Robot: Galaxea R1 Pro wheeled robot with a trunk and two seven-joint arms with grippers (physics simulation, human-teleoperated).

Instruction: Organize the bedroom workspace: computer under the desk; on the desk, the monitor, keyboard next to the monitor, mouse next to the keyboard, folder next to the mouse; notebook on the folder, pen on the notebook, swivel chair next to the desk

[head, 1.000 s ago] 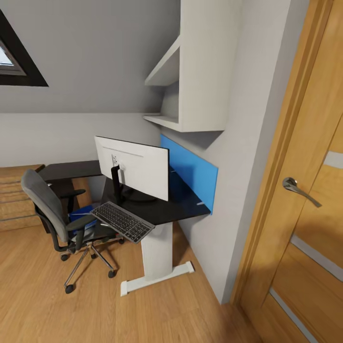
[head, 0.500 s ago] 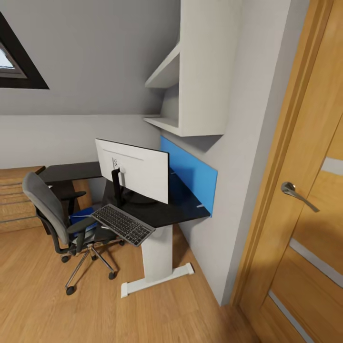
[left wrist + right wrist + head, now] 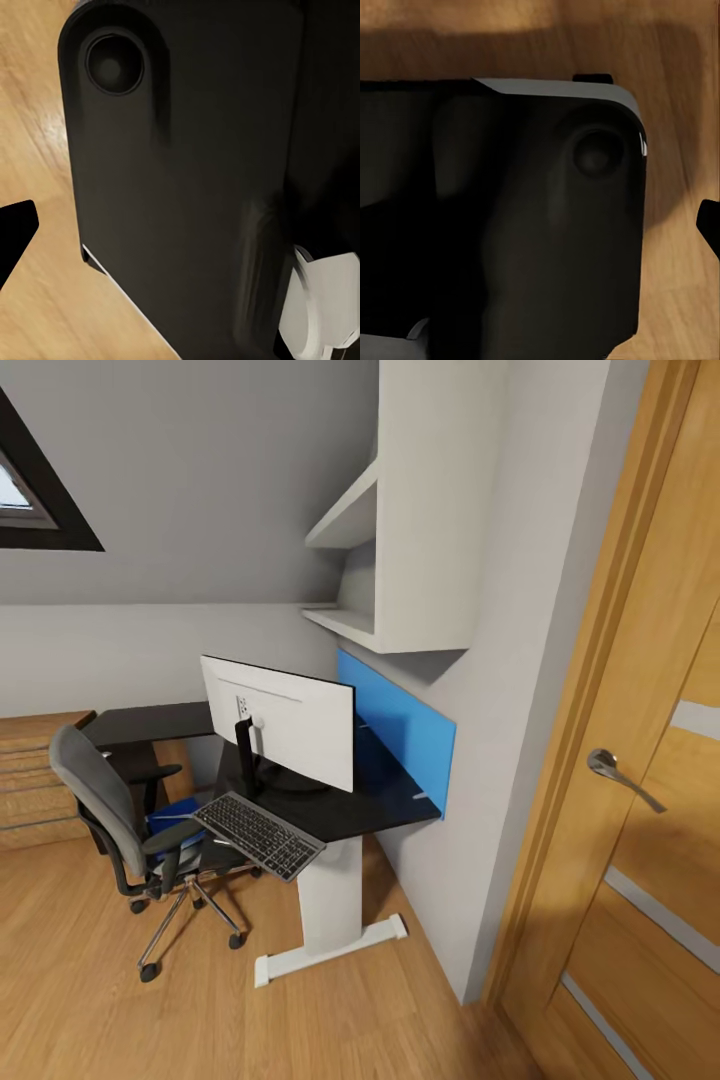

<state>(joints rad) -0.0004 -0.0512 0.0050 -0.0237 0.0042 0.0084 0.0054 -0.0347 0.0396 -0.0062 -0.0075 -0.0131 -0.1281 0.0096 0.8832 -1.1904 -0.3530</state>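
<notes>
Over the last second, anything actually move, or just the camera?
Only the camera: the whole head view drifted slightly, the shelf sliding down and the door handle shifting left together. Nothing was grasped or released. The monitor and keyboard sit on the desk, and the folder lies on the swivel chair as before.

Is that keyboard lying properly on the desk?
Not fully. The keyboard sits at the desk's front edge, its near end jutting out past the black top, towards the swivel chair.
</notes>
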